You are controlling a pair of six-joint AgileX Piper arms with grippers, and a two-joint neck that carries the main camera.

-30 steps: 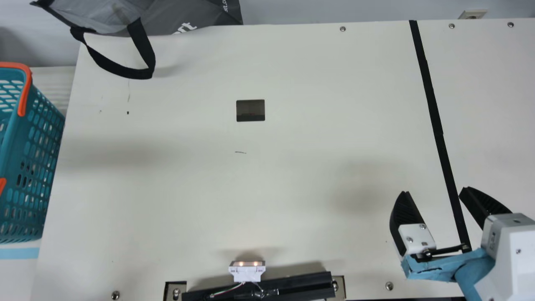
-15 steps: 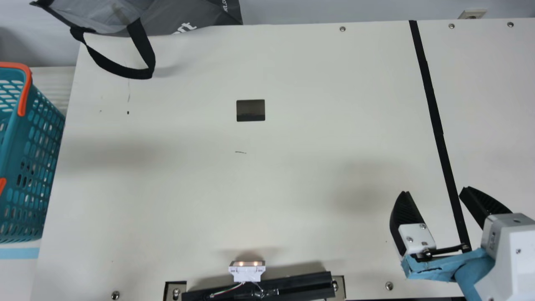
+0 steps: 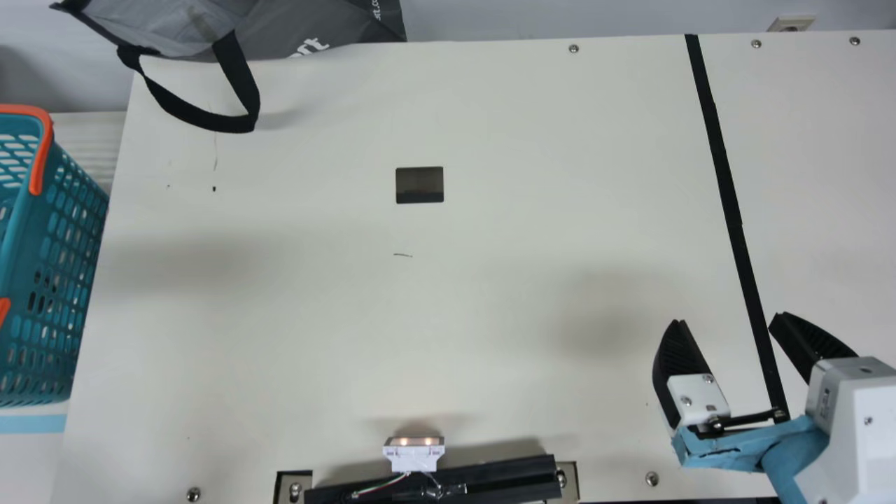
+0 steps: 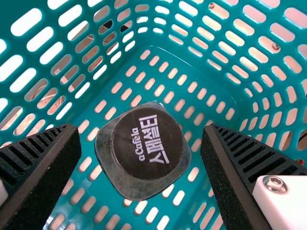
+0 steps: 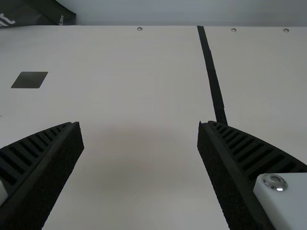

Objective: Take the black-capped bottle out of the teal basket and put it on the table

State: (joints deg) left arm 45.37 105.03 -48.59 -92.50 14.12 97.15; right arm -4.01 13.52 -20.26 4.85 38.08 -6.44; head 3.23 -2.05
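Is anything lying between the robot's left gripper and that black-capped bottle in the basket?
No, that stretch is bare: the left wrist view shows the black-capped bottle uncovered ahead of the left gripper.

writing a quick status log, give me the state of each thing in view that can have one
left gripper, open, around the bottle's cap from above without touching
right gripper, open, holding nothing
black-capped bottle, capped, upright in the basket
teal basket, upright, top open
white light unit, lit
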